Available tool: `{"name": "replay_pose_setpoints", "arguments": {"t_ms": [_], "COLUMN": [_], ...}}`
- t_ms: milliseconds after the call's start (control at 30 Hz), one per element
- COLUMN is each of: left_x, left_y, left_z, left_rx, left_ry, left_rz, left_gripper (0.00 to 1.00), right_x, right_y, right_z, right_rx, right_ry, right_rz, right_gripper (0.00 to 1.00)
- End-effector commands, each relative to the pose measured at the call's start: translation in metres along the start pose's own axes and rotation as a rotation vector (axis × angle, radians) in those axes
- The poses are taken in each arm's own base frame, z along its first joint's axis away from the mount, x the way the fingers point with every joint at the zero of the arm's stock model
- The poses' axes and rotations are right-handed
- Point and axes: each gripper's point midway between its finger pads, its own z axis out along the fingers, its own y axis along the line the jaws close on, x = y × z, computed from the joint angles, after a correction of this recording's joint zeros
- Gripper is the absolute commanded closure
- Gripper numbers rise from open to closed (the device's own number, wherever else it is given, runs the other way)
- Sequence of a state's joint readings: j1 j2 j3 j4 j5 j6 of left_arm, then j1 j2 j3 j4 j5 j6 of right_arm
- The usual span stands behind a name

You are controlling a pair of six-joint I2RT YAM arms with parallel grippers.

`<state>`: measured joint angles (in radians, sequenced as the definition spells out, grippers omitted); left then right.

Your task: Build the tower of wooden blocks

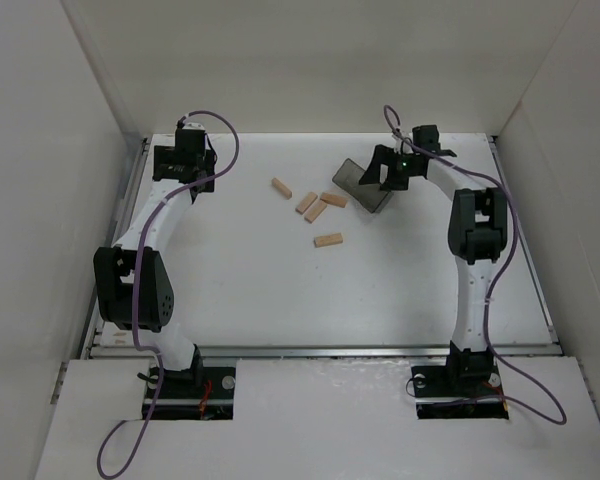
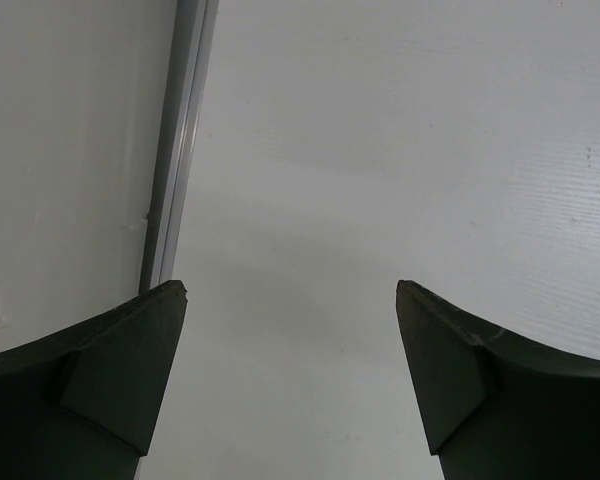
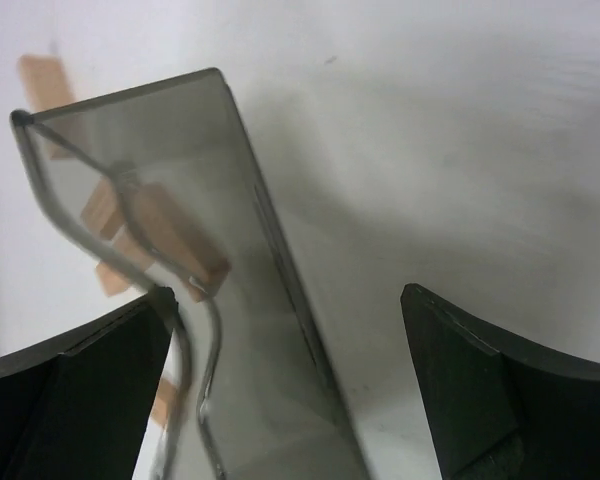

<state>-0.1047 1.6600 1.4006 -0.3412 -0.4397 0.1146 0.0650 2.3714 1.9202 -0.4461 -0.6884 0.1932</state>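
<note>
As they lie scattered, wood blocks (image 1: 328, 240) pale tan, short rectangular bars

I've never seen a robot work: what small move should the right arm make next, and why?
Probably lift the right gripper clear of the grey bin: its jaws stand open, the bin lies tipped, and the wood blocks lie loose on the table, none stacked.

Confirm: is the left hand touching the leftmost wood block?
Apart. The top view shows bare table between the left hand and the leftmost wood block.
</note>
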Motion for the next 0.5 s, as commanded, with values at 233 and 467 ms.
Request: {"name": "replay_pose_setpoints", "arguments": {"t_ms": [233,467], "left_x": [-0.01,-0.012], "left_y": [0.007,0.007], "left_z": [-0.014,-0.013], "left_rx": [-0.001,-0.001], "left_ry": [-0.036,-0.036], "left_rz": [-0.034,-0.034], "left_gripper": [0.17,0.17], "right_x": [-0.074,-0.078], "right_y": [-0.019,0.024], "right_z": [-0.07,-0.073], "right_rx": [0.327,0.458], "right_ry": [-0.241,-0.246], "right_rz": [-0.01,-0.242], "right_gripper": [0.0,0.0]}}
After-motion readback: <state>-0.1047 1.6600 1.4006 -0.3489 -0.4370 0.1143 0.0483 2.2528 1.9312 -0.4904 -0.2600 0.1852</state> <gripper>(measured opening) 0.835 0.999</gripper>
